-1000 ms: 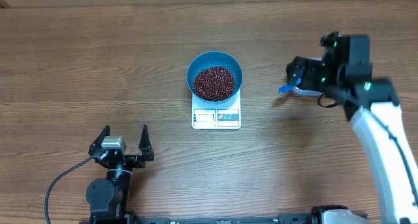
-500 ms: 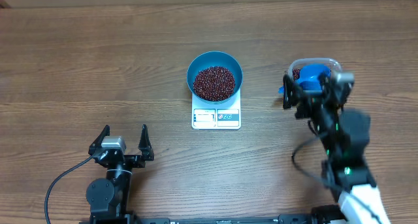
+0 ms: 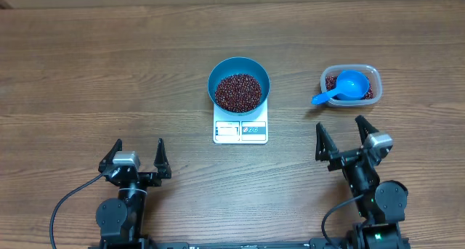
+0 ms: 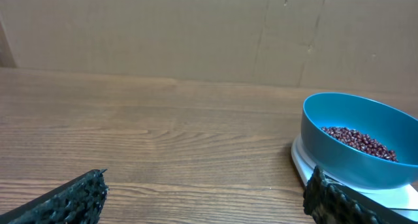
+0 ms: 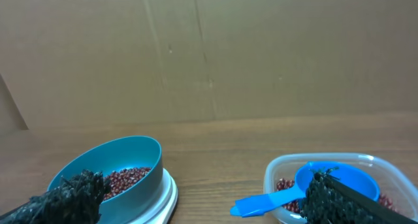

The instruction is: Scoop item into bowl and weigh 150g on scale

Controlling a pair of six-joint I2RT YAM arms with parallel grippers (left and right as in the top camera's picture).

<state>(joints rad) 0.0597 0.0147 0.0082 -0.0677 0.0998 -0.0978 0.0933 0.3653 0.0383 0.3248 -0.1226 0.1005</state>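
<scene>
Beans (image 3: 238,91) in bowl (image 3: 239,63) on scale (image 3: 240,131), scoop (image 3: 351,83) in tub (image 3: 373,70); your left tool (image 3: 139,149) and right tool (image 3: 339,125) spread apart, empty; looks done.

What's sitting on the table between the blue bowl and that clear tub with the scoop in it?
Nothing: the overhead view shows only bare wooden table between the bowl and the tub. The scoop has its handle jutting slightly that way.

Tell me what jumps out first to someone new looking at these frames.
The light blue bowl of dark red-brown beans, sitting on the white scale at table centre. To the right, a blue scoop rests in a clear tub holding more beans. The left arm and right arm sit at the near edge, jaws open and empty.
</scene>
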